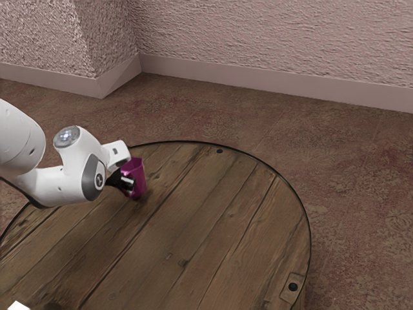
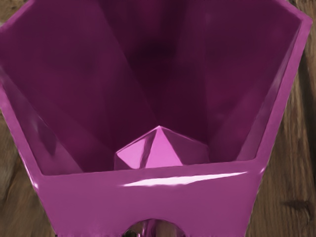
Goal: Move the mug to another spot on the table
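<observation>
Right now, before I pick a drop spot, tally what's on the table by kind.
Magenta mug: 1
White thing, cut off at the exterior view's lower left corner, kind unclear: 1
Total: 2

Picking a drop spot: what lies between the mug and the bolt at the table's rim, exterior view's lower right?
Nothing: in the exterior view, bare planks of the table run from the mug to the bolt.

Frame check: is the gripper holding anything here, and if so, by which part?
The purple mug. The gripper appears shut on its handle, on the side facing the arm; the exact contact is hidden.
</observation>
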Robot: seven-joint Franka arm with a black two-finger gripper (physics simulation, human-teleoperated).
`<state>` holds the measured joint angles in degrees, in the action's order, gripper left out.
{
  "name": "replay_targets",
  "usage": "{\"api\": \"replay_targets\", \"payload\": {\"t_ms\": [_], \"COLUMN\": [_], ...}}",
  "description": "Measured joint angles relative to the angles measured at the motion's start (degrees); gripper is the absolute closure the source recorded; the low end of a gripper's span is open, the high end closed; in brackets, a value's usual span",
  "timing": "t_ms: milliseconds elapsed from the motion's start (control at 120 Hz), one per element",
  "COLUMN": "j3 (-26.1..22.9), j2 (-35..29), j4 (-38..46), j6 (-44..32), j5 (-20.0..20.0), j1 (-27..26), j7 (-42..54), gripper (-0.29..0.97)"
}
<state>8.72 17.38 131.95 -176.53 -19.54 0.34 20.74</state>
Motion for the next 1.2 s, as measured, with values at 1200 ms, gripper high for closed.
{"api": "replay_targets", "payload": {"t_ms": [1200], "j3": [-0.7], "j2": [-13.8], "j4": [18.9], "j6": [-4.1], "j5": [-6.2], "j1": [-14.4], "j7": [1.3], "gripper": [0.69]}}
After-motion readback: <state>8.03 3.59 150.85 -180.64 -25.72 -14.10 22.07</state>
